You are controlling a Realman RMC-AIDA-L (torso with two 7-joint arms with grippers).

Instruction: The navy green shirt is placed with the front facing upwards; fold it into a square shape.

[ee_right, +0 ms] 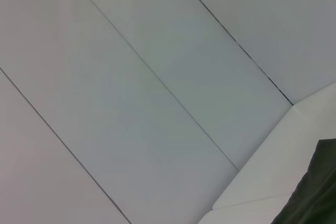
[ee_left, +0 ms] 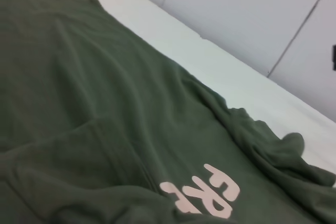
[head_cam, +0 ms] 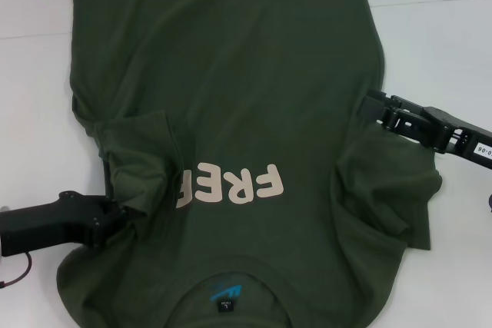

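White table [head_cam: 438, 44] fills the head view; pale wall panels [ee_right: 131, 77] stand behind it in both wrist views.

Navy green shirt [head_cam: 231, 97] lies spread front-up over the middle of the table, collar toward the robot, hem at the far side. Body of the shirt mostly flat, with soft wrinkles. Left wrist view shows the same cloth [ee_left: 79, 87] running out to the far table edge, with rumpled fabric at the opposite side.

Only the left sleeve is folded inward onto the body. Left sleeve [head_cam: 138, 159] is bunched and overlaps the chest lettering, covering its last letter. Right sleeve [head_cam: 384, 197] lies crumpled at the shirt's right edge.

Left gripper [head_cam: 115, 220] sits at the shirt's left edge, just below the left sleeve, tips buried in gathered cloth; grip looks closed on the fabric, though the fingers themselves are hidden.

Right gripper [head_cam: 369, 107] sits at the shirt's right edge above the right sleeve, touching the cloth; finger spread cannot be told.

"FREE" lettering [head_cam: 231, 186], pale pink, reads upside down from the head.

Blue collar logo [head_cam: 225, 291], small, inside the neckline.
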